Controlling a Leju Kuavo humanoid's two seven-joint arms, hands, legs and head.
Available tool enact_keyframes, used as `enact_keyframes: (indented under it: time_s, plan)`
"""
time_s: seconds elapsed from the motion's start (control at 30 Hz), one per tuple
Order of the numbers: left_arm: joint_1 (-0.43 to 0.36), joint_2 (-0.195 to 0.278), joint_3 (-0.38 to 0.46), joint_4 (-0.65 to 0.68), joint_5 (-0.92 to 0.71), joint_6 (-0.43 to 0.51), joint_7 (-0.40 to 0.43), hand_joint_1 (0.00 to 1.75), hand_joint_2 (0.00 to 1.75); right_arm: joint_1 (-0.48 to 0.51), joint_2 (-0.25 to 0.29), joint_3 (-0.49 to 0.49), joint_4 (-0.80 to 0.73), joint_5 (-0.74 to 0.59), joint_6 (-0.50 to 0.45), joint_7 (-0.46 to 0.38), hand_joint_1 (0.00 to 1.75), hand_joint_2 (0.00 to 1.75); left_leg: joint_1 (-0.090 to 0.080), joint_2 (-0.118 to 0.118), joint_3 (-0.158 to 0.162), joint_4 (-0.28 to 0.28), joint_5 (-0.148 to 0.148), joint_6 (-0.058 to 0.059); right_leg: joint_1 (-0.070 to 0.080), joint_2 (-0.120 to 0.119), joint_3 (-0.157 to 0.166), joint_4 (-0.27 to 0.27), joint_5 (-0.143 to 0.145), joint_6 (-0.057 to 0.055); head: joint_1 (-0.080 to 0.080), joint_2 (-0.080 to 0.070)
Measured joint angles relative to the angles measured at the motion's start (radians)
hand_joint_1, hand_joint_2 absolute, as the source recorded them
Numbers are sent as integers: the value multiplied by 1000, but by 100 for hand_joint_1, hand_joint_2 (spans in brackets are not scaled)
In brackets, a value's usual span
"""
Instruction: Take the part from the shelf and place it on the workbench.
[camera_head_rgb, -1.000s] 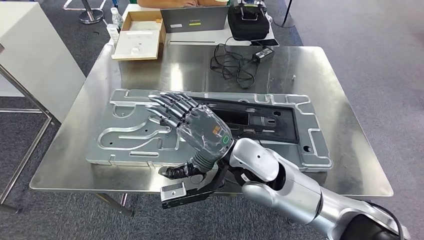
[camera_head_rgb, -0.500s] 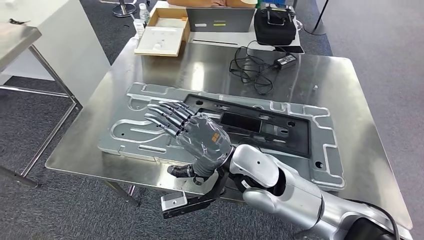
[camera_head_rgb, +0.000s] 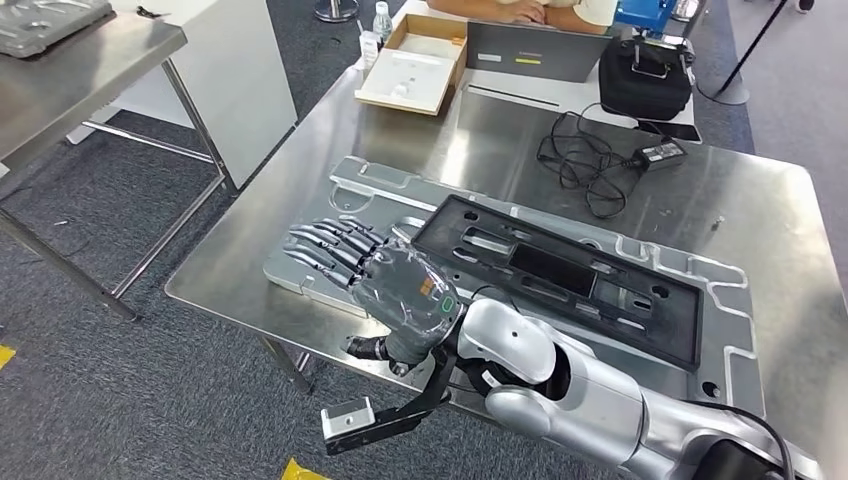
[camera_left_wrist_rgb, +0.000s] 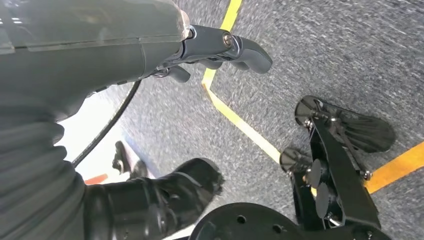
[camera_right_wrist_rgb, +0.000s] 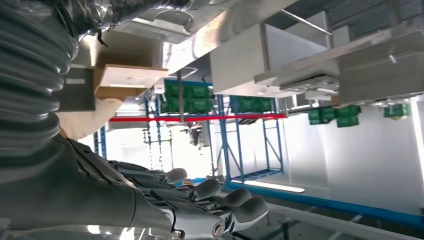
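- workbench (camera_head_rgb: 250, 240): steel top, carries the part
- part (camera_head_rgb: 400, 200): flat grey plate with black insert, long axis from far-left to near-right
- right hand (camera_head_rgb: 385, 275): above part's left end, fingers extended, holding nothing
- left hand (camera_left_wrist_rgb: 150, 45): over floor, grip unclear

The head view looks steeply down on the workbench (camera_head_rgb: 250, 250) from close by. The right wrist view, turned over, shares that bench (camera_right_wrist_rgb: 240, 12); the left wrist view faces the carpet (camera_left_wrist_rgb: 320, 45).
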Motion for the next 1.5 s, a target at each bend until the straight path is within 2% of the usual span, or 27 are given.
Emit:
enact_keyframes:
  time_s: [0.03, 0.1, 0.13, 0.2, 0.27, 0.33, 0.37, 0.43, 0.5, 0.53, 0.6, 0.63, 0.7, 0.77, 0.8, 0.87, 0.93, 0.97, 1.0, 1.1, 1.13, 1.2, 1.27, 1.33, 1.4, 1.43, 1.5]
  plan:
    - [0, 1, 2, 2, -1, 1, -3, 0, 0, 0, 0, 0, -1, 0, -1, 2, 0, 175, 2, -11, -5, 0, 2, -7, 1, 10, 6, -17, -1, -3, 0, 0]
    - [1, 3, 6, 4, -6, 1, -10, 0, 0, -2, 0, 0, -6, -1, -2, 5, 0, 175, 6, -31, -13, -2, 6, -21, 3, -8, 9, -26, 1, -13, 0, 0]
    - [3, 4, 7, 6, -9, 1, -14, 0, 0, -3, 2, 0, -8, -1, -2, 6, 0, 175, 6, -23, -16, 3, 3, -26, 2, -20, 14, -32, 3, -20, 0, 0]
    - [1, 7, 8, 10, -12, 1, -17, 0, 0, -5, 4, 0, -14, -1, -3, 6, 0, 175, 4, 29, -44, 59, -31, -35, -1, -49, 24, -47, 9, -36, -3, 0]
    - [-3, 9, 8, 11, -13, 1, -19, 0, 0, -6, 4, 1, -16, -1, -4, 7, 0, 175, 4, 84, -103, 181, -91, -42, 5, -79, 27, -48, 8, -45, -5, 0]
    - [-5, 10, 8, 12, -13, 1, -20, 0, 0, -5, 4, 3, -16, -1, -5, 7, 0, 175, 7, 100, -145, 263, -113, -48, 8, -110, 26, -46, 5, -45, -5, 0]
    - [-5, 11, 9, 13, -14, 1, -21, 0, 0, -5, 4, 4, -16, -1, -5, 7, 0, 175, 8, 105, -138, 252, -97, -50, 8, -125, 27, -43, 2, -44, -5, 0]
    - [-4, 14, 11, 14, -17, 1, -21, 0, 0, -7, 4, 5, -17, -1, -5, 6, 0, 175, 8, 131, -75, 136, -38, -50, 8, -150, 29, -37, -6, -38, -5, 0]
    - [-6, 16, 12, 16, -19, 1, -22, 0, 0, -11, 4, 6, -19, -1, -5, 5, 0, 175, 2, 159, -20, 34, -7, -39, 14, -170, 32, -30, -15, -27, -5, 0]
    - [-6, 16, 13, 17, -20, 2, -23, 0, 0, -14, 4, 6, -20, -1, -5, 4, 0, 175, -1, 164, -11, 14, -6, -32, 18, -179, 34, -29, -18, -22, -4, 0]
    - [-5, 16, 15, 19, -25, 2, -27, 0, 0, -24, 5, 9, -22, 1, -4, 1, 0, 175, -4, 142, -12, 10, -5, -16, 20, -197, 39, -31, -20, -13, -4, 0]
    - [-4, 16, 17, 20, -29, 3, -30, 0, 0, -31, 6, 11, -23, 3, -3, 0, 0, 175, -2, 132, -11, 7, -3, -10, 18, -194, 41, -28, -25, -7, -4, 0]
    - [-4, 17, 21, 23, -36, 3, -34, 0, 0, -44, 8, 14, -25, 6, 2, -1, 0, 175, 1, 114, -9, 2, 2, 1, 11, -148, 25, 17, -59, 2, -3, 0]
    - [-7, 18, 24, 24, -39, 4, -36, 0, 0, -51, 8, 17, -26, 8, 6, -1, 0, 175, 2, 93, -11, 0, 4, 8, 9, -90, -33, 139, -124, 5, -3, 0]
    - [-8, 19, 25, 25, -39, 4, -36, 0, 0, -52, 8, 18, -27, 9, 7, -1, 0, 175, 1, 81, -12, 0, 5, 11, 9, -77, -65, 204, -152, 5, -3, 0]
    - [-9, 19, 27, 25, -39, 4, -36, 0, 0, -52, 8, 21, -27, 9, 7, -1, 0, 175, 0, 68, -13, 1, 5, 12, 9, -72, -99, 268, -173, 5, -3, 0]
    - [-9, 19, 27, 25, -39, 4, -36, 0, 0, -52, 8, 22, -27, 10, 7, -1, 0, 175, -1, 64, -13, 1, 5, 12, 9, -72, -103, 275, -172, 5, -3, 0]
    - [-9, 19, 27, 25, -40, 4, -36, 0, 0, -52, 8, 22, -27, 10, 8, -1, 0, 175, -1, 59, -13, 1, 5, 12, 9, -71, -105, 275, -165, 4, -3, 0]
    - [-9, 20, 28, 26, -40, 4, -36, 0, 0, -54, 8, 23, -27, 10, 8, -1, 0, 175, -3, 44, -11, 1, 5, 12, 10, -61, -83, 220, -123, -2, -3, 0]
    - [-11, 21, 30, 33, -48, 4, -38, 0, 0, -63, 8, 23, -29, 15, 8, -1, 0, 175, -1, -14, -15, 3, 10, 2, 13, 19, 7, -1, -2, -30, -3, 0]
    - [-11, 21, 30, 34, -57, 4, -38, 0, 0, -65, 7, 23, -31, 19, 7, -1, 0, 175, 3, -27, -20, 3, 13, -4, 15, 30, 14, -21, -1, -34, -3, 0]
    - [-11, 23, 30, 37, -82, 4, -35, 0, 0, -64, -8, 22, -43, 31, -4, -4, 0, 175, 8, -45, -26, 1, 17, -16, 16, 4, 22, -37, 1, -37, -2, 0]
    - [-11, 30, 28, 46, -110, 9, -36, 0, 0, -44, -54, 16, -62, 43, -50, -17, 0, 175, 3, -2, -40, 30, -3, -23, 11, -29, 40, -61, 8, -42, -5, 0]
    - [-17, 52, 24, 69, -132, 16, -48, 0, 0, 4, -133, -5, -75, 50, -127, -40, 0, 175, -1, 68, -88, 132, -59, -28, 11, -70, 54, -73, 9, -47, -7, 0]
    - [-22, 88, 21, 98, -140, 17, -67, 0, 0, 55, -219, -37, -76, 54, -188, -62, 0, 175, 6, 96, -142, 242, -102, -35, 12, -112, 56, -72, 4, -48, -8, 0]
    - [-23, 104, 20, 109, -139, 15, -76, 0, 0, 71, -252, -52, -74, 57, -202, -73, 0, 175, 10, 103, -148, 258, -101, -39, 11, -128, 56, -70, 1, -46, -8, 0]
    - [-22, 136, 21, 126, -130, 12, -88, 0, 0, 79, -290, -80, -69, 67, -201, -98, 0, 175, 16, 121, -101, 181, -50, -45, 6, -149, 56, -63, -6, -39, -8, 0]
